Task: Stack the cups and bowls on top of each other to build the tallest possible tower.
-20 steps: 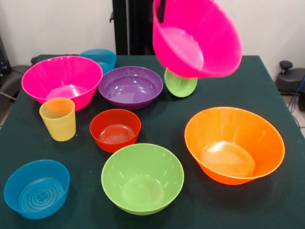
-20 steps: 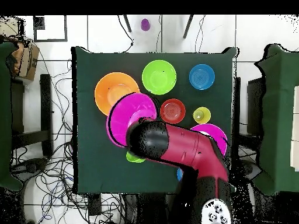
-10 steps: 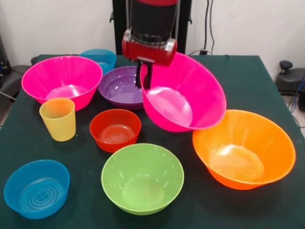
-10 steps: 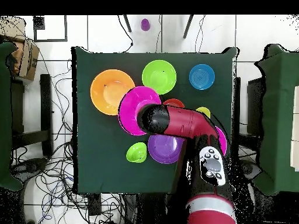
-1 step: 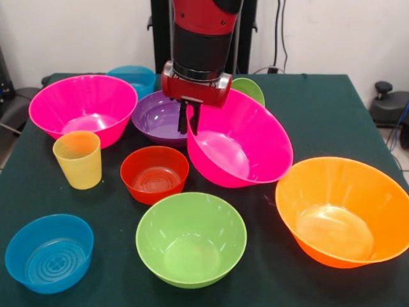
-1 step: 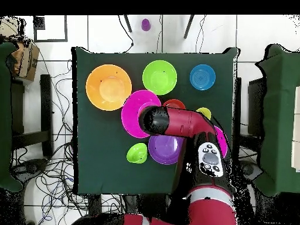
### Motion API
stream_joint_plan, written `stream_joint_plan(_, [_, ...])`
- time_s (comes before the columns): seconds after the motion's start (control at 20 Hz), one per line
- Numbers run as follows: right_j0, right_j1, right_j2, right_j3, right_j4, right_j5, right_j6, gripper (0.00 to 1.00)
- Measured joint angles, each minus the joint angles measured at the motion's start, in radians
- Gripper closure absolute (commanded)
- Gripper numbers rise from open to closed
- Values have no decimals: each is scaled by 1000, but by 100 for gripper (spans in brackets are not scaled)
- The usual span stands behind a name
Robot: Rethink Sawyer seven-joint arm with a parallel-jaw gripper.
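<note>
Gripper (image 5: 190, 118) fingers pinch the rim of a big pink bowl (image 5: 246, 150), which is tilted at mid-table between the purple bowl (image 5: 158, 118) and the orange bowl (image 5: 335, 214). No tower exists yet; every bowl sits singly, and the yellow cup (image 5: 78, 160) stands near the table's edge. The likely next move is setting this bowl level on a base.
</note>
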Motion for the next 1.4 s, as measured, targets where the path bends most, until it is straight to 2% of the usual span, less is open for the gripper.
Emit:
stream_joint_plan(0.5, [5,-12,5,3,-1,0,0,100])
stream_joint_plan(0.75, [-6,-91,24,26,-1,52,0,100])
stream_joint_plan(0.9, [-19,-175,43,31,-1,161,0,100])
stream_joint_plan(1.1, [-41,-243,63,32,-2,243,0,100])
stream_joint_plan(1.4, [-64,-295,73,32,-3,265,0,100])
